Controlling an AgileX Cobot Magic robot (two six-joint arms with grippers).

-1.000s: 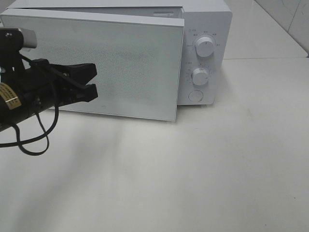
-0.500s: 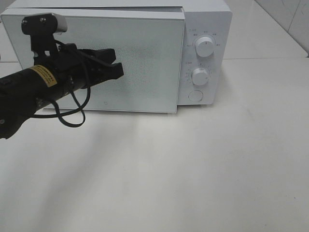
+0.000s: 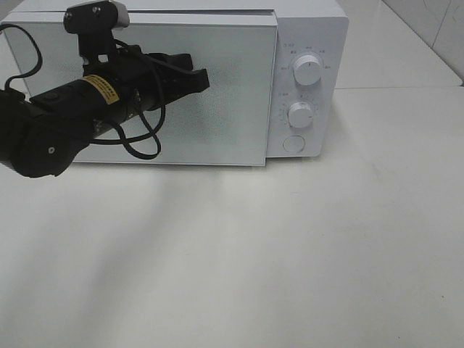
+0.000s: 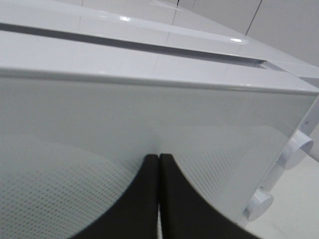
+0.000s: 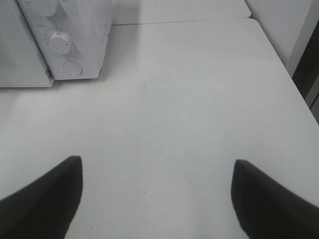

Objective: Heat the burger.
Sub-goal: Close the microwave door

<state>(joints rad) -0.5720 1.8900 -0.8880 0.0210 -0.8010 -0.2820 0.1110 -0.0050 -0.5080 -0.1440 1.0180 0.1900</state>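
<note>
The burger is not in view in any frame. The white microwave [image 3: 308, 32] stands at the back of the table, and its frosted door [image 3: 232, 123] lies almost flush with the body. My left gripper [image 3: 204, 78] is shut and empty, its tips against the upper middle of the door. In the left wrist view the shut fingertips [image 4: 158, 159] meet the door [image 4: 149, 107], and a thin dark gap runs along the door's top. My right gripper [image 5: 157, 199] is open and empty above the bare table, right of the microwave [image 5: 84, 25]. It is outside the exterior view.
The microwave's control panel has two knobs, one upper [image 3: 307, 71] and one lower [image 3: 300, 114], and a round button [image 3: 293, 143]. The left arm's cable [image 3: 141, 141] hangs before the door. The white table [image 3: 290, 254] stretches in front. A tiled wall shows at back right.
My left gripper has moved right and up toward the microwave, and its tips now press on the door. The door has swung from ajar to nearly flush with the body.
</note>
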